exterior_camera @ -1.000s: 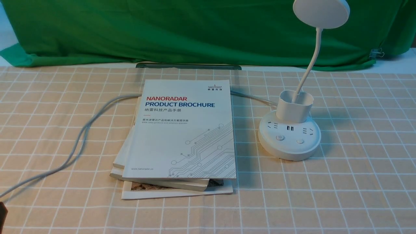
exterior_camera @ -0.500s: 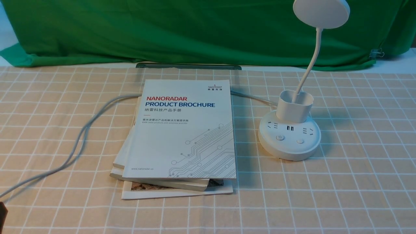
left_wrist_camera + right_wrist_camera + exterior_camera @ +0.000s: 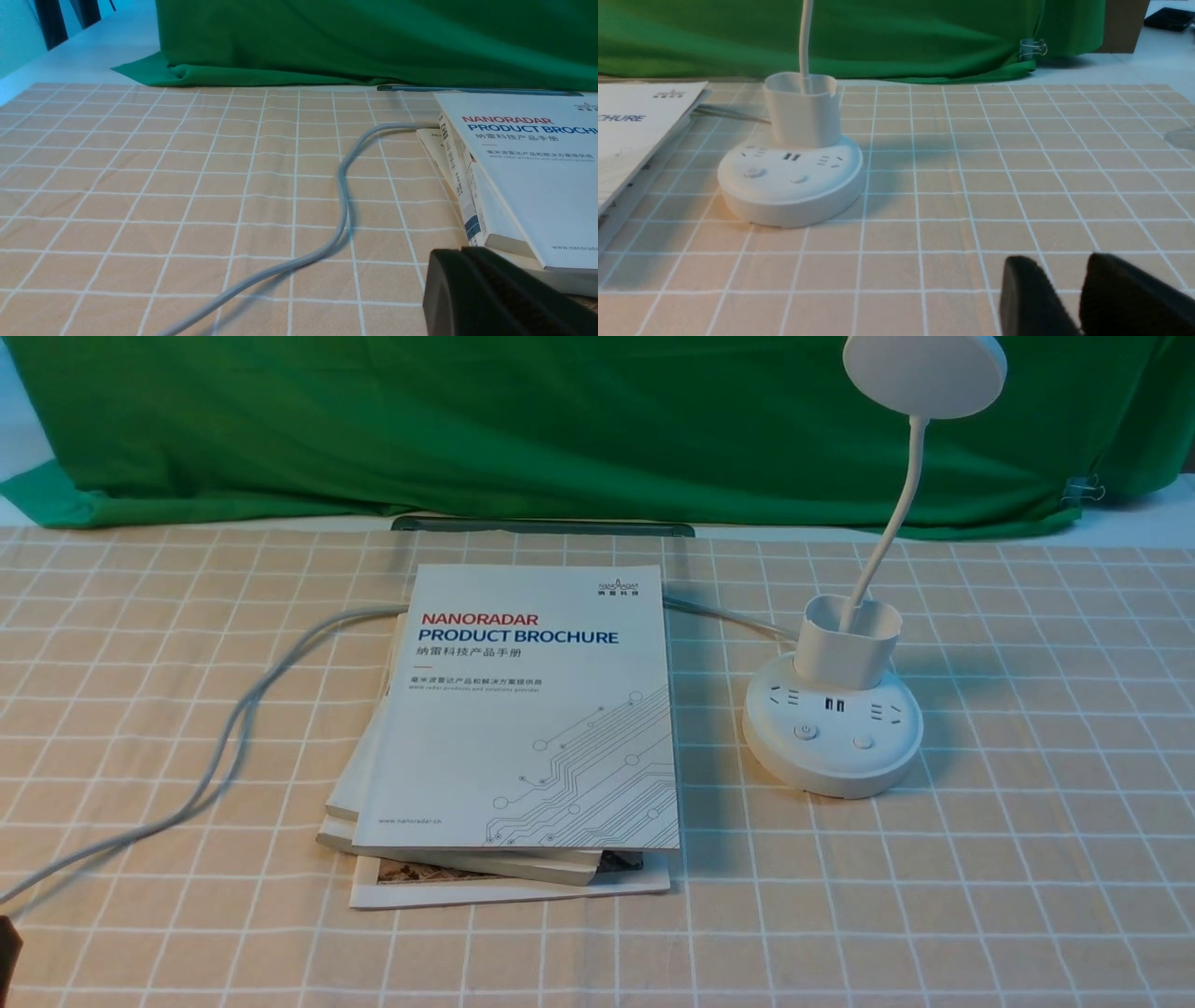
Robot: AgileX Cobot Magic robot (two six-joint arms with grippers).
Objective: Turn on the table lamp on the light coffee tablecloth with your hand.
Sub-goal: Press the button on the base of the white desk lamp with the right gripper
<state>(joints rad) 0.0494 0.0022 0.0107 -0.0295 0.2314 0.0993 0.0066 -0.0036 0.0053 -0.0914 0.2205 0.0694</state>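
nothing on the worktop has visibly moved since a second ago. the table lamp (image 3: 831, 737) stands in the same squares of the light coffee tablecloth (image 3: 1027, 859), at about 3 o'clock from the stack of brochures (image 3: 532, 709) and a short gap clear of it. its round base sits flat on the cloth, its cup-shaped holder is upright, and its thin neck curves up toward 1 o'clock to the disc head at the top edge of the front view. the two buttons (image 3: 805, 732) sit on the 6 o'clock side of the base, with nothing touching them. the grey cable (image 3: 233, 728) lies as before: it comes out from under the brochures at 9 o'clock and trails off toward 8 o'clock. the green cloth (image 3: 560, 429) hangs along the 12 o'clock edge. the right hand (image 3: 1066, 280) is out of the front view. its own camera shows it low over the cloth, well apart from the lamp base, with its fingers a slim gap apart and nothing between them. the left hand (image 3: 462, 254) rests near the cable, well to the left of the brochures. its fingers show as one dark block with only a seam, so they look closed on nothing.
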